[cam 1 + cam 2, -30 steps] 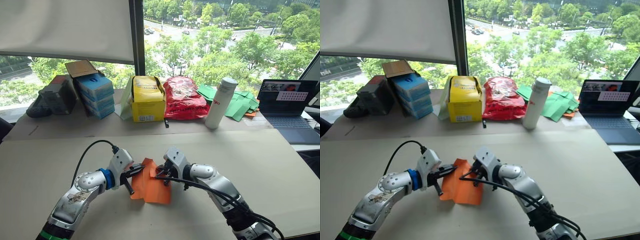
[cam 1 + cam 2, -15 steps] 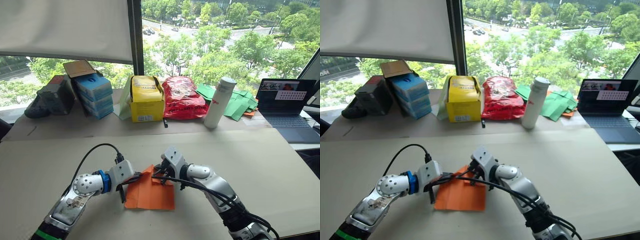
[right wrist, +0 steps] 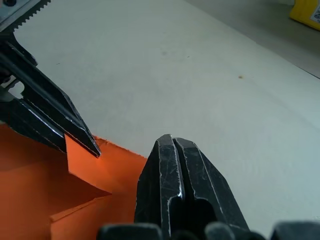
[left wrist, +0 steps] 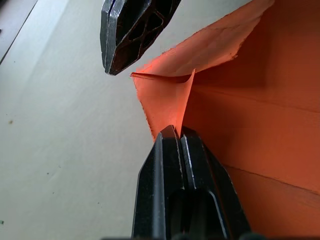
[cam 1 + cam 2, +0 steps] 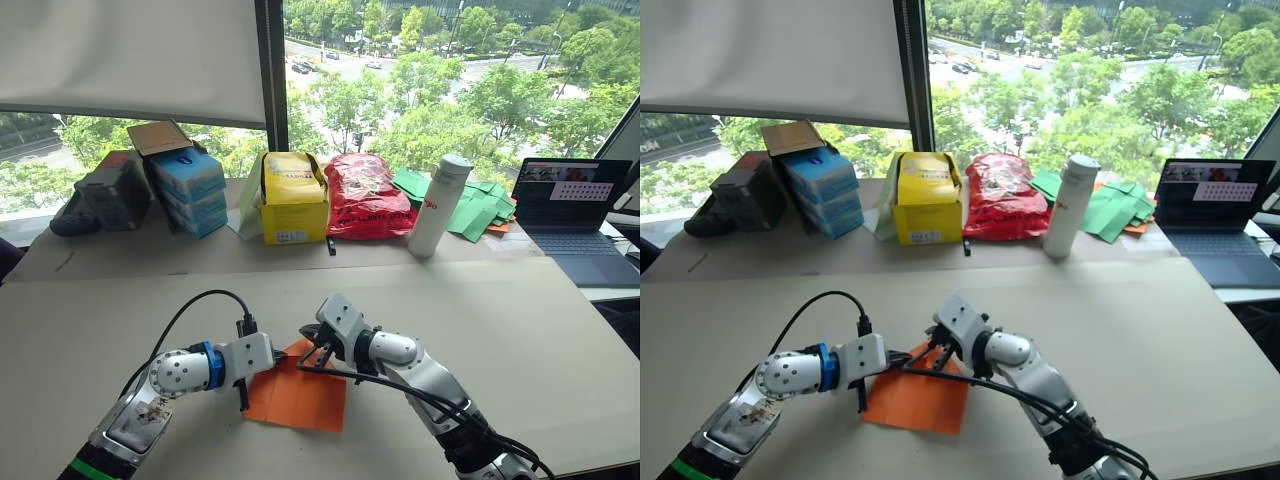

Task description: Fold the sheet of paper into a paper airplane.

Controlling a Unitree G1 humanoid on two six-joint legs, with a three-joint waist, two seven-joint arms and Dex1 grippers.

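Left gripper (image 4: pixel 176 131) pinching paper (image 5: pixel 300 395) corner | right gripper (image 3: pixel 172 141) clenched, empty | advice: lay corner flat, align edges, then crease.

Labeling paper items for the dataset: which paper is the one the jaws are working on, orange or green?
The orange sheet of paper, on the near table between both grippers. The left gripper pinches its corner. The green papers sit far back by the laptop.

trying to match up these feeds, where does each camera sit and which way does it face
Eye views: on the head, facing forward and down at the table; both arms show.
Left wrist: along the left hand, shut on the paper.
Right wrist: along the shut right hand, at the paper's edge.
Shared: both wrist views catch the other hand and the paper.
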